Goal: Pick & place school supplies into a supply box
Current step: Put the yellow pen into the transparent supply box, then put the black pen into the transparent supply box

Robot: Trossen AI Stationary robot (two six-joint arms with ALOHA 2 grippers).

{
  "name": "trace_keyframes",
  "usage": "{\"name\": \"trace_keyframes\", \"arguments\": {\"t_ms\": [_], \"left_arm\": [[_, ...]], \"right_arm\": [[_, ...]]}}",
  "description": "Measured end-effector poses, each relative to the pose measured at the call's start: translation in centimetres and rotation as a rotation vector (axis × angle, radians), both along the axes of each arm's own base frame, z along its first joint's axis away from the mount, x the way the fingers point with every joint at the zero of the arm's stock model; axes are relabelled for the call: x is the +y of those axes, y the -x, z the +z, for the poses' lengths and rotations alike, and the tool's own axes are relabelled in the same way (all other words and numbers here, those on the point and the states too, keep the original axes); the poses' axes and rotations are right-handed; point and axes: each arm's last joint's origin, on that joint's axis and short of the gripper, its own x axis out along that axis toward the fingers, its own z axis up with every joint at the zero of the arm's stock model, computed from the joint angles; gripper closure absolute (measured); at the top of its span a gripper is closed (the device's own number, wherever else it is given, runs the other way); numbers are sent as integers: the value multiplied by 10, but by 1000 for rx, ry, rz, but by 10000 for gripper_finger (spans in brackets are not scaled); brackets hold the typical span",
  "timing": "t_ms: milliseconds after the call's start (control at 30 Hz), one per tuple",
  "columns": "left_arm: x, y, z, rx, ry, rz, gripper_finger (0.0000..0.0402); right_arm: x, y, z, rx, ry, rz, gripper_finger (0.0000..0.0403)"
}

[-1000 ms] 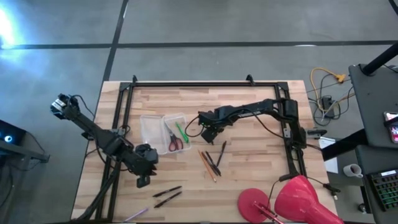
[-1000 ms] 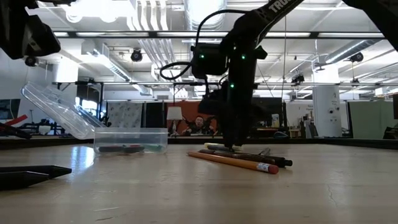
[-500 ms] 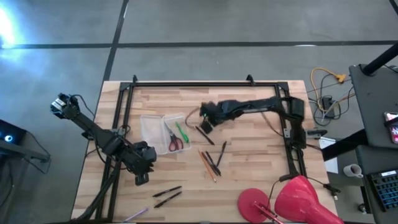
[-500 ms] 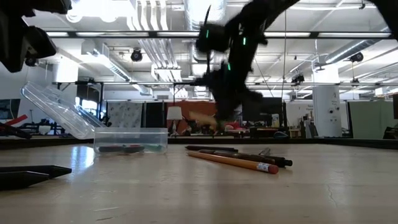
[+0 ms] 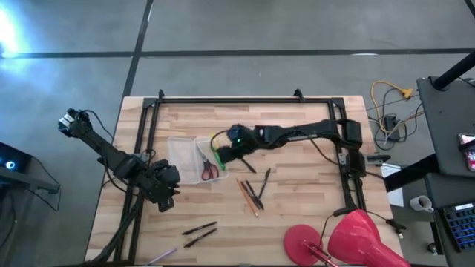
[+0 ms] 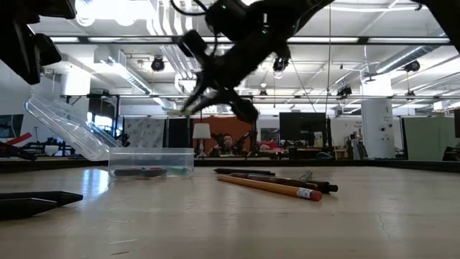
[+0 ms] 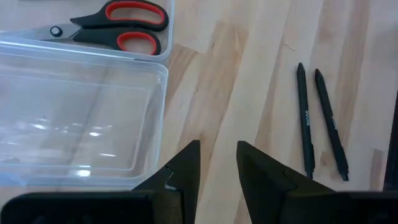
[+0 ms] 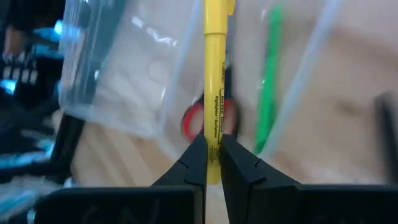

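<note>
The supply box (image 5: 210, 157) is a clear case with its lid (image 5: 180, 153) lying open on its left side. Red-handled scissors (image 8: 194, 123) and a green pen (image 8: 268, 81) lie inside it. My right gripper (image 8: 213, 146) is shut on a yellow pen (image 8: 214, 74) and hangs over the box's right edge (image 5: 225, 152). My left gripper (image 7: 217, 154) stands open above the table near the lid's near corner (image 5: 165, 200), holding nothing. A pencil and dark pens (image 5: 252, 194) lie on the wood right of the box. My right gripper pinches the yellow pen's barrel (image 8: 214, 138) between its two fingers. The pen runs on past the fingertips, along the fingers rather than across them. The fingers slant down from the table's right side. The pen is lifted clear above the box (image 6: 188, 108).
Two black pens (image 5: 199, 232) lie near the front edge, seen also as two black pens (image 7: 320, 121) beside my left gripper. One dark pen (image 5: 247, 165) lies just right of the box. A big red round object (image 5: 356, 237) fills the front right corner. Black rails (image 5: 245, 100) frame the table.
My right gripper has risen from the pens on the table and swung toward the table's left edge, over the box. It has tipped from pointing straight down to a slant. My left gripper has drawn back a little toward the table's left edge.
</note>
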Motion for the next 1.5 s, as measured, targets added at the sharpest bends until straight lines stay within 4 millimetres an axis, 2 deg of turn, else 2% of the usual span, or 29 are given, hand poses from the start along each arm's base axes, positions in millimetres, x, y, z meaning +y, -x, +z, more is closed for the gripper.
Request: {"name": "trace_keyframes", "arguments": {"t_ms": [100, 267, 367, 533, 633, 767, 967, 1100, 1267, 1367, 1500], "left_arm": [[0, 5, 1, -26, 19, -14, 313], [-4, 9, 1, -68, 61, -45, 313], [-8, 11, 0, -67, 73, -75, 313], [-13, 15, -6, -55, 78, -116, 313], [-16, 15, -12, -64, 93, -149, 313], [-24, 9, -24, -142, 203, -179, 313], [-33, 3, -43, -278, 254, -254, 315], [-46, -3, -46, -170, 147, -285, 340], [-74, -31, -45, -47, 53, -248, 360], [-93, -48, -51, 29, 12, -221, 351], [-114, -63, -62, 153, -48, -154, 307]], "right_arm": [[4, -16, 0, -35, -28, 11, 389], [4, -33, -14, 12, -36, -3, 375], [4, -37, -7, 43, -27, 10, 341], [5, -38, -25, 156, -51, 10, 274], [7, -40, -15, 124, -58, 8, 241], [18, -31, -4, 188, 10, 76, 208], [56, -1, 15, 457, 344, 310, 188], [82, 14, 14, 556, 469, 498, 187], [103, 23, 11, 575, 507, 590, 188], [114, 28, 6, 595, 546, 607, 188], [129, 32, 8, 584, 587, 625, 188]]}}
